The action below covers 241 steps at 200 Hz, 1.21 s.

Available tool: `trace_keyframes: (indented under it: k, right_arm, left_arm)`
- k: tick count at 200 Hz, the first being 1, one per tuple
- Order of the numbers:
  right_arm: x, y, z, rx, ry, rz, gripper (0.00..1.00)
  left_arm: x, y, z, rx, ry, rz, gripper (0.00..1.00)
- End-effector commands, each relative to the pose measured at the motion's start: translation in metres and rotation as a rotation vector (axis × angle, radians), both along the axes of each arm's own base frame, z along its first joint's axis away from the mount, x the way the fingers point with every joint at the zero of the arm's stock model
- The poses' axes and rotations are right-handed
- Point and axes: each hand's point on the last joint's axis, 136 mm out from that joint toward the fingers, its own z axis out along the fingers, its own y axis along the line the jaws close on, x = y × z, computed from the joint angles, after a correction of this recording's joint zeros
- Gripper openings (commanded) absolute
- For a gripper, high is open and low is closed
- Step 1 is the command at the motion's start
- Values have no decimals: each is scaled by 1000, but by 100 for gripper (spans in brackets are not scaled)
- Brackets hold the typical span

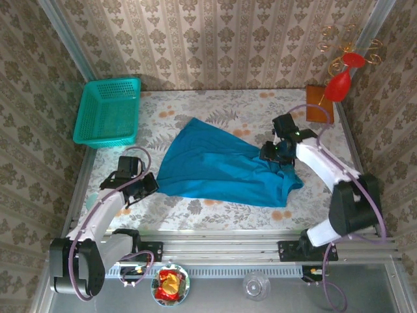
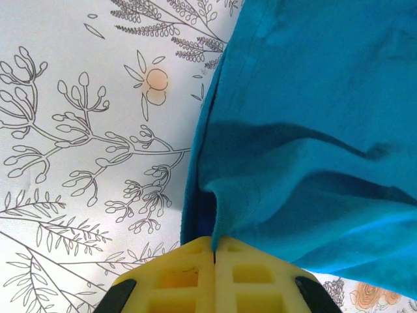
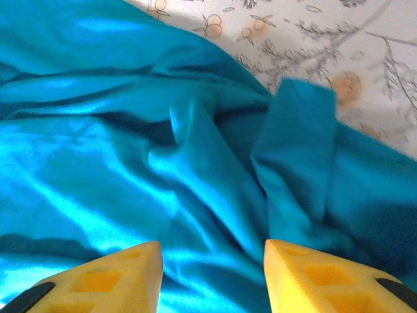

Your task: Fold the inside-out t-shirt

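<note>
Lying mid-table with its long axis left to right, the shirt (image 1: 218, 168) reaches both arms. At its near-left edge the left gripper (image 2: 214, 244) is clamped on the cloth. Over the bunched right end the right gripper (image 3: 213, 253) hovers, jaws apart.

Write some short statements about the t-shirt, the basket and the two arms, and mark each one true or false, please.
1. The left gripper has its jaws shut on the edge of the t-shirt. True.
2. The right gripper squeezes a fold of the t-shirt. False: its jaws stand open above the rumpled cloth.
3. The t-shirt lies in the basket. False: it lies on the table, apart from the basket at the far left corner.
4. The t-shirt is bunched up on the right arm's side. True.
</note>
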Motion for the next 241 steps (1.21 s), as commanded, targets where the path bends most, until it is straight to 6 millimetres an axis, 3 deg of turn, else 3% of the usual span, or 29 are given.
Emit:
trace_keyframes:
  k: [1, 20, 35, 57, 67, 98, 130, 157, 179, 194, 211, 227, 241]
  right_arm:
    - [18, 1, -10, -48, 11, 56, 45]
    - [28, 8, -21, -37, 45, 71, 39]
    - [33, 14, -20, -7, 52, 80, 25]
    - [44, 12, 4, -21, -13, 72, 1]
    - [50, 4, 23, -63, -57, 65, 0]
    - [75, -26, 118, -152, -242, 19, 0]
    - [88, -59, 247, -197, -482, -50, 0]
    - [73, -73, 354, -227, -696, -85, 0]
    - [46, -80, 409, -228, -830, -119, 0]
    - [31, -80, 417, -210, -855, -126, 0]
    - [17, -67, 404, -145, -845, -78, 0]
    - [0, -49, 371, -42, -818, -33, 0]
    - [-16, -33, 322, 71, -737, -6, 0]
  left_arm:
    - [-2, 5, -1, 7, -7, 23, 0]
    - [0, 4, 2, -5, -18, 25, 0]
    - [2, 3, 5, -15, -28, 23, 0]
    - [9, 1, 14, -27, -52, 22, 0]
    - [16, -2, 23, -40, -78, 17, 0]
    - [50, -9, 74, -61, -208, -13, 0]
    - [95, -9, 163, -53, -414, -50, 0]
    - [115, 0, 240, -26, -589, -53, 0]
    - [114, 12, 280, 34, -720, -37, 0]
    - [108, 19, 280, 72, -746, -20, 0]
    - [95, 23, 249, 91, -682, -8, 0]
    - [77, 24, 199, 86, -567, -3, 0]
    - [55, 26, 148, 68, -444, 27, 0]
